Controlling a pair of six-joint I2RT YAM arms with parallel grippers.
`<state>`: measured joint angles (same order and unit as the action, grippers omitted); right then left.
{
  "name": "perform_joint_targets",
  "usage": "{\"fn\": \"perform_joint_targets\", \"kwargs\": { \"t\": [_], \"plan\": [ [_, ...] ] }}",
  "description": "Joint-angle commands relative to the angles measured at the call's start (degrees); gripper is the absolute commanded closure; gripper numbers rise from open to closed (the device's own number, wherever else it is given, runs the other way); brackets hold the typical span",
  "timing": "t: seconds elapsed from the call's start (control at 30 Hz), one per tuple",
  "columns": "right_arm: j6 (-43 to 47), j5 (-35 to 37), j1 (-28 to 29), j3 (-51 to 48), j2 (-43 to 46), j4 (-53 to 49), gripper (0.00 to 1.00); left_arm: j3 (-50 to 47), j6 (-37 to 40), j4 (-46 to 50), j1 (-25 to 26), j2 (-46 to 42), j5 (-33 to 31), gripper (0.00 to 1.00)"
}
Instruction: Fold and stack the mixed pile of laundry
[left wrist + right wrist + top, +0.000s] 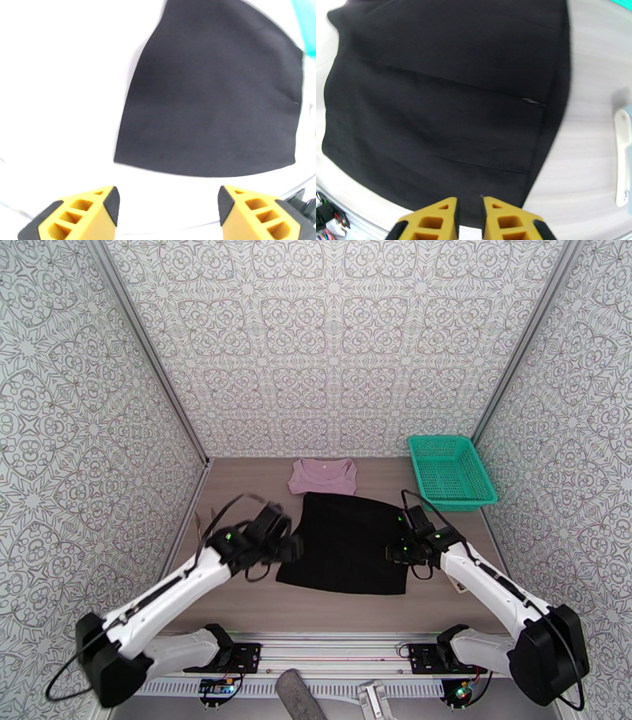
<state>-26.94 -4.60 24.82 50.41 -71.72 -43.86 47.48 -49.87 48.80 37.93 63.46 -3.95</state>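
Note:
The black garment lies flat in the middle of the table, a dark trapezoid in the left wrist view. The mauve-pink shirt lies flat just behind it, its lower hem under the black cloth's far edge. My left gripper hovers at the garment's left edge, open, nothing between its yellow fingers. My right gripper is at the garment's right edge near the front corner. Its fingers are drawn close together with nothing between them.
A teal mesh basket stands at the back right, beyond the right arm. A small white piece lies on the table right of the garment. Patterned walls close in the left, back and right sides.

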Motion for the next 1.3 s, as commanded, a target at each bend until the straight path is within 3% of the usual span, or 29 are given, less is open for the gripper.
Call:
{"fn": "perform_joint_targets", "kwargs": {
  "t": [0.0,0.2,0.57,1.27],
  "plan": [
    [2.81,-3.18,1.16,1.97,-1.21,2.9,0.77,-9.64,-15.55,-9.01,-1.64,-3.56,5.77,0.38],
    [2.29,-3.7,2.82,1.02,-2.08,5.5,0.77,-15.52,-20.05,-14.52,-4.79,-4.87,7.17,0.43],
    [0.92,-3.15,4.61,0.47,-3.15,6.51,0.77,-15.36,-17.64,-23.08,-7.4,5.8,10.36,0.46],
    [0.67,-2.85,5.59,-0.01,-3.46,6.85,0.77,-17.69,-17.76,-21.25,-9.27,7.97,9.74,0.5]
  ]
}}
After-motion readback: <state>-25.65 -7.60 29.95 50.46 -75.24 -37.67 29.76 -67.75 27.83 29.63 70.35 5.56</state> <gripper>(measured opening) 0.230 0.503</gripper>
